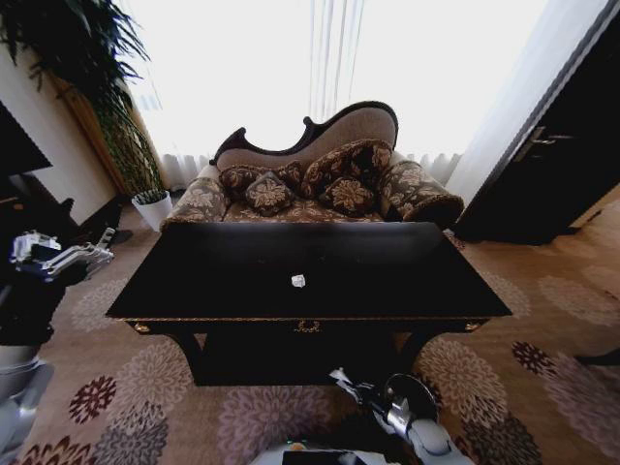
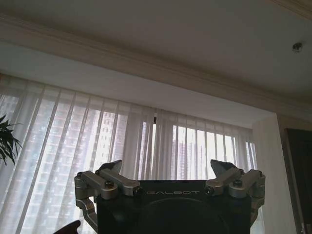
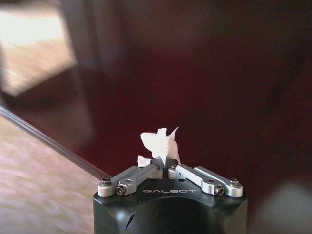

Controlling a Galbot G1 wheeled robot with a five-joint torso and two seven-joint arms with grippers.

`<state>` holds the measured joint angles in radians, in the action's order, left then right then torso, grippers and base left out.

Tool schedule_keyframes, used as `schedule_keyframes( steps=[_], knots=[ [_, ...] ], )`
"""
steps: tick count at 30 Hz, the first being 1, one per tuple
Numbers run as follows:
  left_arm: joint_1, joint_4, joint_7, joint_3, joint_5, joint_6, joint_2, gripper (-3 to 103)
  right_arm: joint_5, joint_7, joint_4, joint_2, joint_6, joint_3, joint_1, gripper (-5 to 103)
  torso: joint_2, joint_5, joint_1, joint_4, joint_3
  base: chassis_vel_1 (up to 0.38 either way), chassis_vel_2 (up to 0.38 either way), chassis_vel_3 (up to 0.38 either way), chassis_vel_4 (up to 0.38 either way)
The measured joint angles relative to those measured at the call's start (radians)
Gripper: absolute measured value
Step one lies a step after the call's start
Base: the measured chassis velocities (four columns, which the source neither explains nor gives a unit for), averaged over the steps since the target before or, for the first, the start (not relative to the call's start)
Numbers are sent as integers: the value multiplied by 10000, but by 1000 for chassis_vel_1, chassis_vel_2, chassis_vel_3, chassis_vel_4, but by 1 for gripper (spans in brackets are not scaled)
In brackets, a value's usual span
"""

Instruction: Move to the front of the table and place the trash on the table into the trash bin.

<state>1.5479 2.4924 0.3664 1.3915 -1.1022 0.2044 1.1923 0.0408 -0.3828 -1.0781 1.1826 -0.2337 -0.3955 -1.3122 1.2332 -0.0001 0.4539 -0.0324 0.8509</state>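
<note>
The one word that can be read is the brand "GALBOT", in pale capital letters on the black housing of the left pincer [image 2: 165, 171], just below and between its two silver finger linkages. The same word "GALBOT" stands on the black housing of the right pincer [image 3: 165, 163], again centred under the silver linkages. No other writing, number or sign can be made out.
</note>
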Motion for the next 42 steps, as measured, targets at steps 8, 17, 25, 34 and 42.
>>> schedule_keyframes(
  steps=[8, 17, 25, 34, 42],
  knots=[
    [95, 24, 18, 110, 119, -16, -29, 100, -145, 1599, 1547, -66, 738, 10, 722, 0, 0, 0, 0, 1, 0, 0, 0, 0, 0],
    [129, 77, 24, -93, 306, -17, 67, 100, -196, 2692, 2997, -278, 1118, -98, 1301, 0, 0, -1, 0, -1, 0, 0, 0, 0, 0],
    [164, 64, 28, -69, 405, -41, 147, 100, -189, 3287, 3284, -41, 1690, -126, 1505, 0, 0, 0, 0, -1, 0, 0, 0, 0, 0],
    [322, 79, 40, 59, 360, -77, 206, 100, -1511, 3276, 3733, -50, 1331, -646, 1439, -3, 0, -1, 0, -2, 0, 0, 0, 0, 0],
    [326, 78, 49, 30, 352, -96, 308, 100, -1739, 2964, 3494, -75, 1609, -780, 1060, 27, 0, -2, 0, 0, 0, 0, 0, 0, 0]
  ],
)
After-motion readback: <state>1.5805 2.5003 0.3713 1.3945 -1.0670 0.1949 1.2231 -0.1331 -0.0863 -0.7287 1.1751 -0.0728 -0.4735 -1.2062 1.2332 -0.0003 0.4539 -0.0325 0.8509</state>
